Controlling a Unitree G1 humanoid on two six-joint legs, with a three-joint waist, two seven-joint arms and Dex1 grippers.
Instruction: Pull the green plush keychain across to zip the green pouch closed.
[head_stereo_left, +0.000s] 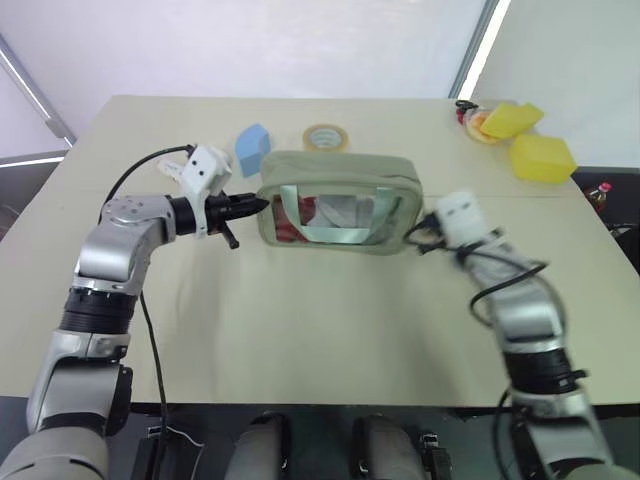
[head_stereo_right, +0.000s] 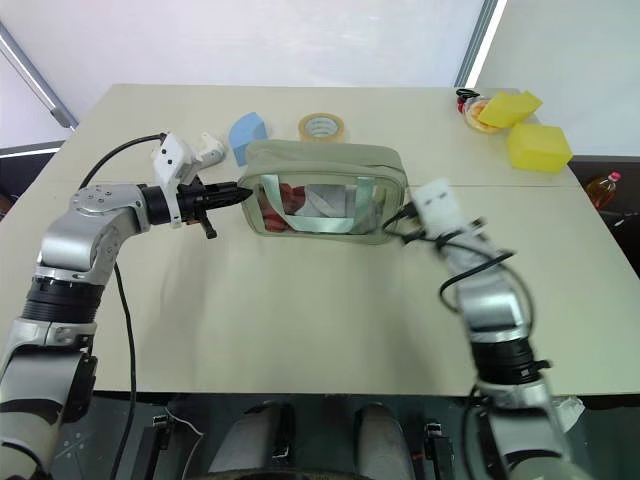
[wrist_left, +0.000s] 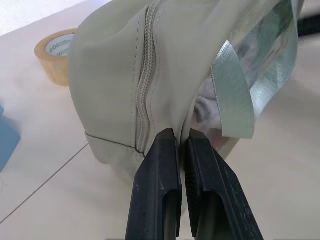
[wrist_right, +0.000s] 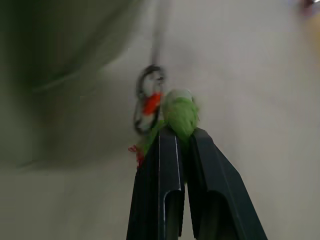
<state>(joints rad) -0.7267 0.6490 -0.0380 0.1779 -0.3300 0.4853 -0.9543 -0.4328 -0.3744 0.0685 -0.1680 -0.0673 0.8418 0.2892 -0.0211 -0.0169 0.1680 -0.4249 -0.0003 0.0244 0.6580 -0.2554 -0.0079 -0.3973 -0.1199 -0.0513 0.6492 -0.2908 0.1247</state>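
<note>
The right gripper (wrist_right: 181, 134) is squeezed tight on the green plush keychain (wrist_right: 180, 114), near the right end of the green pouch (head_stereo_left: 340, 200), in the middle of the frame. The zipper (wrist_left: 146, 85) looks closed, though blur hides its end. The pouch's left end is pinched by the left gripper (wrist_left: 181, 135).

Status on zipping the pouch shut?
Done: zipper reads closed along the green pouch, at least at the left end. In hand: left gripper pinches that end; right gripper, at the right end, holds the green plush keychain. Left: release both.
</note>
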